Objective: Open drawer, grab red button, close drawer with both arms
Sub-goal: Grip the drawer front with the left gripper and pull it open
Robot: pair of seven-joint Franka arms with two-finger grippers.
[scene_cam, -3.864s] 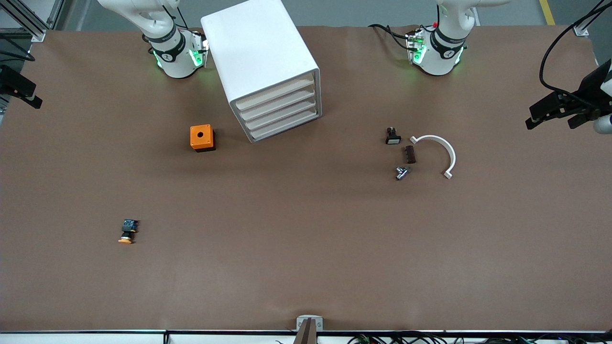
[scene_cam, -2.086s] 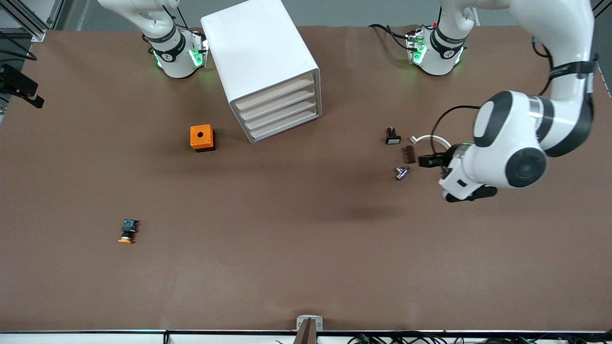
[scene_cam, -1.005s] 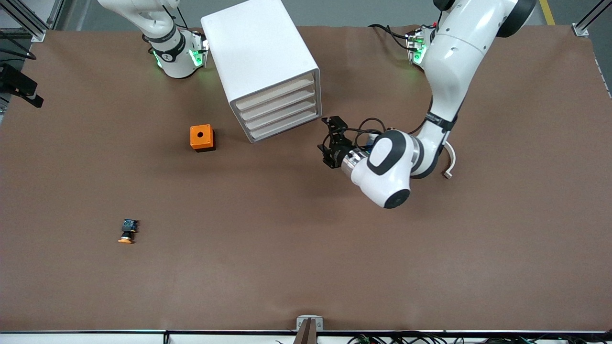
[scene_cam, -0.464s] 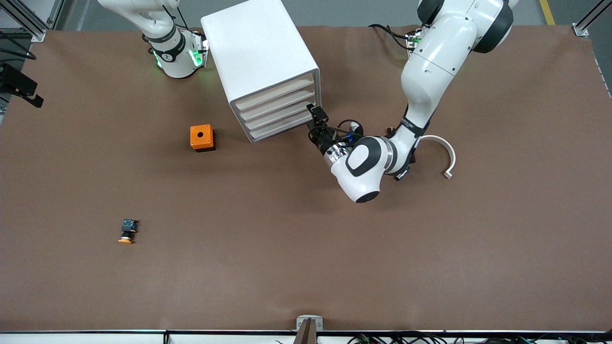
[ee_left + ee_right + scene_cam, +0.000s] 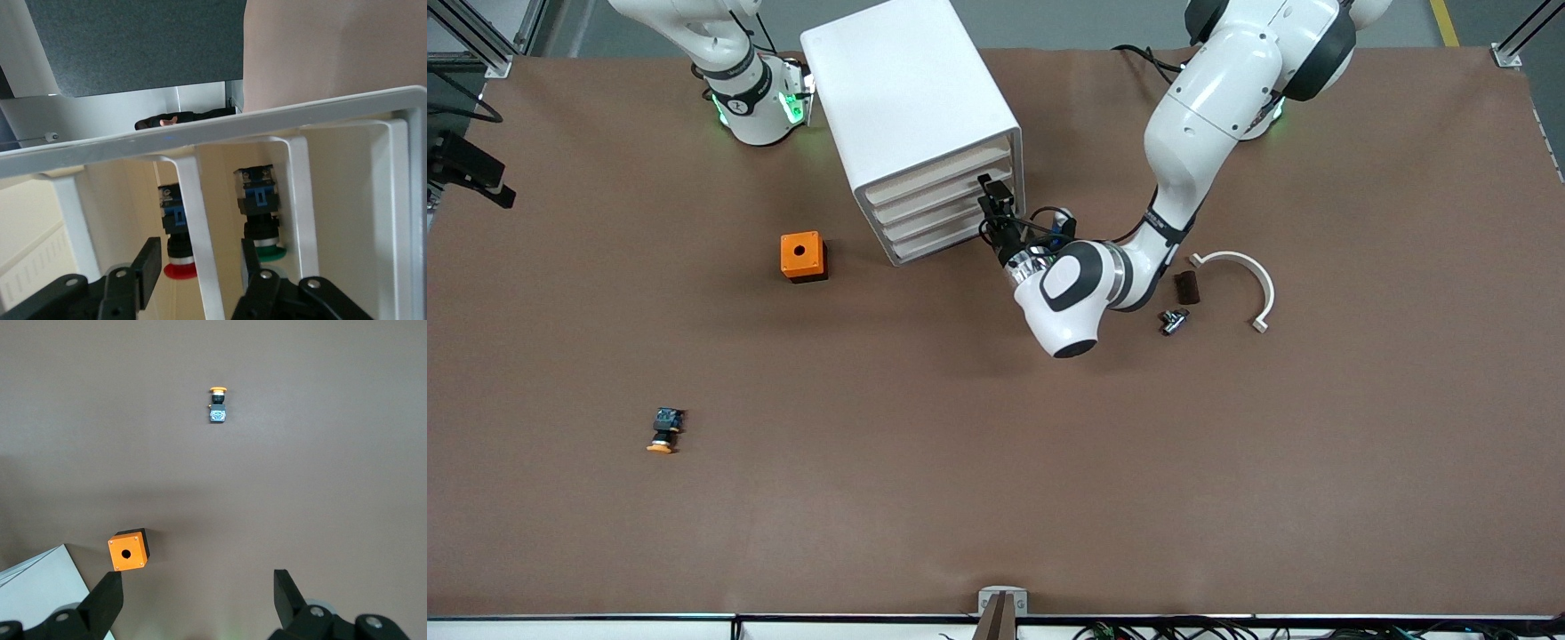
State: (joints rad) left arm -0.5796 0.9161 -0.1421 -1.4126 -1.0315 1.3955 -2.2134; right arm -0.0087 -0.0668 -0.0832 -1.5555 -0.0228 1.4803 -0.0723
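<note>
The white cabinet point(image 5: 911, 107) stands between the arms' bases, its stacked drawers point(image 5: 943, 209) all shut. My left gripper point(image 5: 994, 203) is at the drawer fronts, at the corner toward the left arm's end. In the left wrist view my left gripper point(image 5: 199, 257) is open and straddles a white rib point(image 5: 200, 280) of a drawer front, with a gap on each side. Inside lies the red-capped button point(image 5: 179, 267) beside a green-capped one point(image 5: 267, 250). My right gripper point(image 5: 198, 581) hangs wide open and holds nothing, high over the table by the orange box point(image 5: 128, 550).
An orange box point(image 5: 804, 256) sits beside the cabinet toward the right arm's end. An orange-capped button point(image 5: 663, 431) lies nearer the front camera. A white curved piece point(image 5: 1264, 276), a brown block point(image 5: 1185, 286) and a small metal part point(image 5: 1172, 321) lie by the left arm's elbow.
The left arm has swung in from its end of the table to the cabinet's drawer fronts, and its jaws have narrowed around the rib. The right arm has hardly moved.
</note>
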